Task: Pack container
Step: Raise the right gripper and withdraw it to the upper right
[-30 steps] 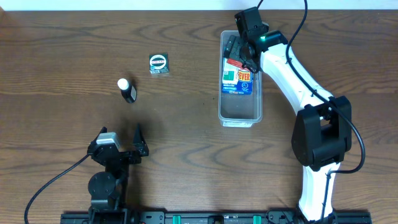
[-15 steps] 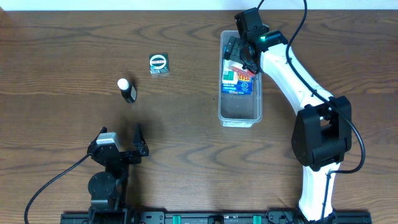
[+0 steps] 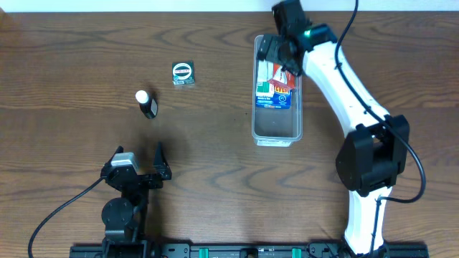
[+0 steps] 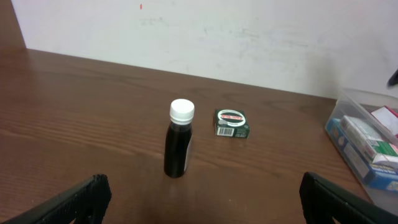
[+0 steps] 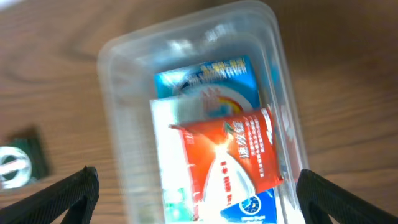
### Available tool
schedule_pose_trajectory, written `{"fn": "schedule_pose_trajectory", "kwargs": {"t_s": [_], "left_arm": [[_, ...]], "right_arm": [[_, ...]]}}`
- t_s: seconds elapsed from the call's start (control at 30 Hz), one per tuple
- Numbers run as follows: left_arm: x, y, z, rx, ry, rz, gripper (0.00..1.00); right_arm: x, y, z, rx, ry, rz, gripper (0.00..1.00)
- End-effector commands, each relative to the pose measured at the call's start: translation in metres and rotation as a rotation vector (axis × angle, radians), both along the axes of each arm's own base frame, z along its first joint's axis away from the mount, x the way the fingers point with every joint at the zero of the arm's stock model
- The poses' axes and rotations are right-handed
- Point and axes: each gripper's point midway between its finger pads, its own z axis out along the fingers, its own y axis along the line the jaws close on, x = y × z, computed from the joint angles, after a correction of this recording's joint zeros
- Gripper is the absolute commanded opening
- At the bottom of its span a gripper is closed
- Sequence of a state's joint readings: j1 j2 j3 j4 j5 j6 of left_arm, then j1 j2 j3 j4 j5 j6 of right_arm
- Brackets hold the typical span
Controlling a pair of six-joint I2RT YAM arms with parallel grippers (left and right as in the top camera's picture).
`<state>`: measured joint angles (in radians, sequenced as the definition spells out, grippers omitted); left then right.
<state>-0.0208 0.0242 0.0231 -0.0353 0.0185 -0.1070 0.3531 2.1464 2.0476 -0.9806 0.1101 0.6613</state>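
The container (image 3: 277, 127) lies lengthwise by the table's far edge, right of the middle. In its far half you have a red packet (image 5: 233, 158) lying on a blue-and-white box (image 5: 208, 78). Your right gripper (image 3: 275, 54) hovers over that end, fingers wide apart, gripping nothing. Your left gripper (image 3: 140, 159) sits by the near edge, likewise spread. A dark bottle (image 3: 146, 104) and a small green box (image 3: 183, 74) stand on the table's left half.
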Motion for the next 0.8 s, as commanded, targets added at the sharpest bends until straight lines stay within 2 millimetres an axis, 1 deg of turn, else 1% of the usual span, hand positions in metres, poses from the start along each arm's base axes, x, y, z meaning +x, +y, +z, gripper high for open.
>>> {"fn": "schedule_pose_trajectory", "kwargs": {"t_s": [0.0, 0.07, 0.13, 0.23, 0.37, 0.47, 0.63, 0.7, 0.77], "left_arm": [[-0.001, 0.004, -0.019, 0.011, 0.057, 0.022, 0.98], [-0.001, 0.004, -0.019, 0.011, 0.057, 0.022, 0.98], [-0.001, 0.004, -0.019, 0.011, 0.057, 0.022, 0.98], [-0.001, 0.004, -0.019, 0.011, 0.057, 0.022, 0.98], [-0.001, 0.004, -0.019, 0.011, 0.057, 0.022, 0.98], [-0.001, 0.004, -0.019, 0.011, 0.057, 0.022, 0.98], [-0.001, 0.004, -0.019, 0.011, 0.057, 0.022, 0.98], [-0.001, 0.004, -0.019, 0.011, 0.057, 0.022, 0.98], [-0.001, 0.004, -0.019, 0.011, 0.057, 0.022, 0.98]], "right_arm": [[0.006, 0.011, 0.051, 0.004, -0.089, 0.039, 0.99], [0.002, 0.003, 0.079, 0.013, -0.105, 0.010, 0.99], [-0.003, -0.008, 0.092, 0.019, -0.097, -0.031, 0.99], [-0.015, -0.035, 0.105, 0.018, -0.060, -0.113, 0.99], [-0.033, -0.075, 0.111, -0.026, -0.005, -0.230, 0.99], [-0.047, -0.107, 0.115, -0.101, 0.025, -0.304, 0.99], [-0.079, -0.165, 0.116, -0.207, 0.108, -0.489, 0.99], [-0.080, -0.178, 0.112, -0.205, 0.135, -0.468, 0.99], [-0.082, -0.193, 0.106, -0.178, 0.164, -0.506, 0.99]]}}
